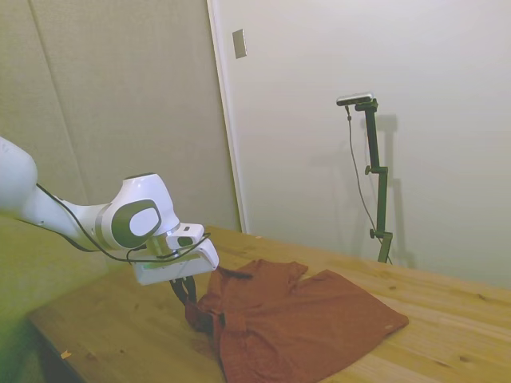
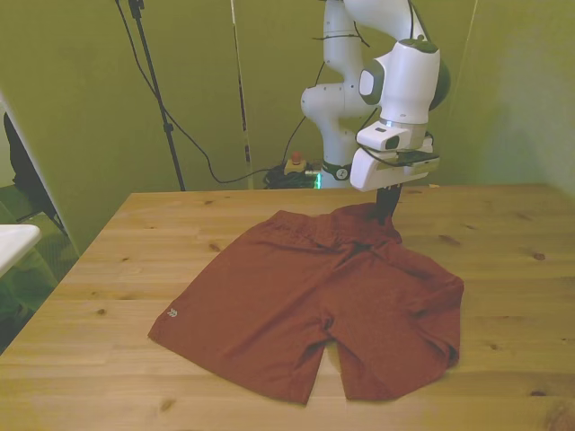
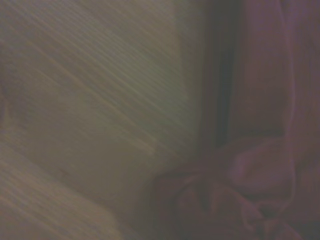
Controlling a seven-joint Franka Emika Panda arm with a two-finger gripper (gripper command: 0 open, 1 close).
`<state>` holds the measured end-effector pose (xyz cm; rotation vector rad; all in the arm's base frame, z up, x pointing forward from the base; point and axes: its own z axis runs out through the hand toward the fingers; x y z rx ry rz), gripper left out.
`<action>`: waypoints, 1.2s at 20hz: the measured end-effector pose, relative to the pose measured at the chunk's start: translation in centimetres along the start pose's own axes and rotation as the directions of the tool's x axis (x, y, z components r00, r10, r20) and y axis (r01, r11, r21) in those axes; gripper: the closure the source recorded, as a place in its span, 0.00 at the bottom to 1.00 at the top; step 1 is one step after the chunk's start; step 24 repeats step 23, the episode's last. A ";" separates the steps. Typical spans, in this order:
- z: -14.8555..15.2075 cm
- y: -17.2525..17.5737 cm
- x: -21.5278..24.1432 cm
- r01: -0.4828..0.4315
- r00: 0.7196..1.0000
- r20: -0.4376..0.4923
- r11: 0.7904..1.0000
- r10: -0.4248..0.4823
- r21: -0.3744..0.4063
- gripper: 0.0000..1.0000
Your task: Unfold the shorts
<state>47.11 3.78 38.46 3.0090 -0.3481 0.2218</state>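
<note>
Rust-red cloth fills the near part of the front view: the shorts (image 2: pixel 305 296) lie on the wooden tabletop (image 2: pixel 108 359), mostly spread flat. Two leg openings point toward the near edge, with a gap between them. A tiny pale mark sits near the hem of the leg on the front view's left. The leg on the front view's right is rumpled, with a fold along its outer side. Farther back is the waistband, and its corner on the front view's right is pulled up into a small peak. The gripper (image 2: pixel 386 208) comes down right at that peak, and its dark fingers (image 1: pixel 189 291) seem to be pinching the cloth there, pressed close together. In the side view the same bunched corner of the shorts (image 1: pixel 295 323) hangs lifted at the fingers. The blurry wrist view shows bunched red cloth (image 3: pixel 250 190) beside bare wood (image 3: pixel 90 110). Behind the tabletop stands the white arm (image 2: pixel 346 90).
</note>
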 end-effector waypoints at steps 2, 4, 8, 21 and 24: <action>0.4 -0.1 -0.3 -0.004 1.000 0.004 1.000 0.004 -0.012 0.00; 0.6 -0.2 -0.6 -0.013 1.000 0.008 1.000 0.014 -0.018 0.00; 0.5 -1.4 -1.1 -0.026 1.000 0.005 0.999 0.026 -0.019 0.00; -6.2 -4.1 -3.9 -0.125 0.991 -0.032 0.992 0.126 0.024 0.00; -7.2 -4.0 -4.2 -0.147 0.988 -0.037 0.989 0.148 0.032 0.00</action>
